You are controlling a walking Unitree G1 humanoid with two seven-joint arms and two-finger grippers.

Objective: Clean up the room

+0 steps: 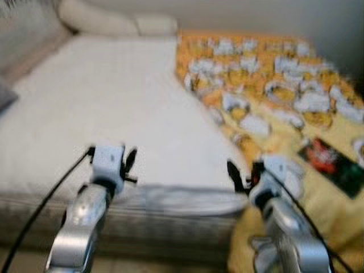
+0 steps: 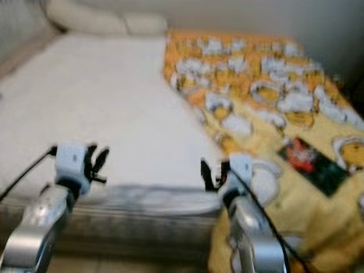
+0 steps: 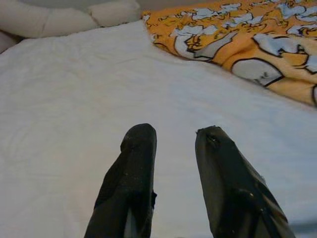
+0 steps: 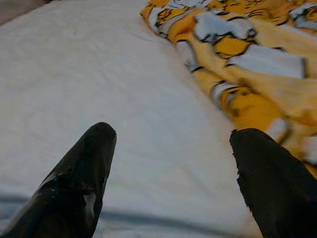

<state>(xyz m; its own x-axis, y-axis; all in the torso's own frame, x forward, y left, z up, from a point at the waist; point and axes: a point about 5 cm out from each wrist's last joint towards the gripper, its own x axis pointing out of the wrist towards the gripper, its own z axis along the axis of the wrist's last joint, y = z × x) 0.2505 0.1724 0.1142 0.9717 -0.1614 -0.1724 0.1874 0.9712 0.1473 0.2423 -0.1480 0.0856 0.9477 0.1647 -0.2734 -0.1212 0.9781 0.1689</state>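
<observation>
A bed with a white sheet (image 1: pixel 114 102) lies before me, seen blurred in the eye views. An orange and yellow blanket (image 1: pixel 273 85) with a white cartoon pattern covers its right side and hangs over the near edge. My left gripper (image 1: pixel 129 165) hovers open over the sheet's near edge, nothing between its fingers (image 3: pixel 138 148). My right gripper (image 1: pixel 242 173) is held wide open at the seam where sheet and blanket (image 4: pixel 247 59) meet, also holding nothing.
Cream pillows (image 1: pixel 102 20) lie at the far head of the bed. A flat dark red and black item (image 1: pixel 333 162) rests on the blanket at the right. The mattress's striped side (image 1: pixel 170 210) runs across just below the grippers. A wall stands behind the bed.
</observation>
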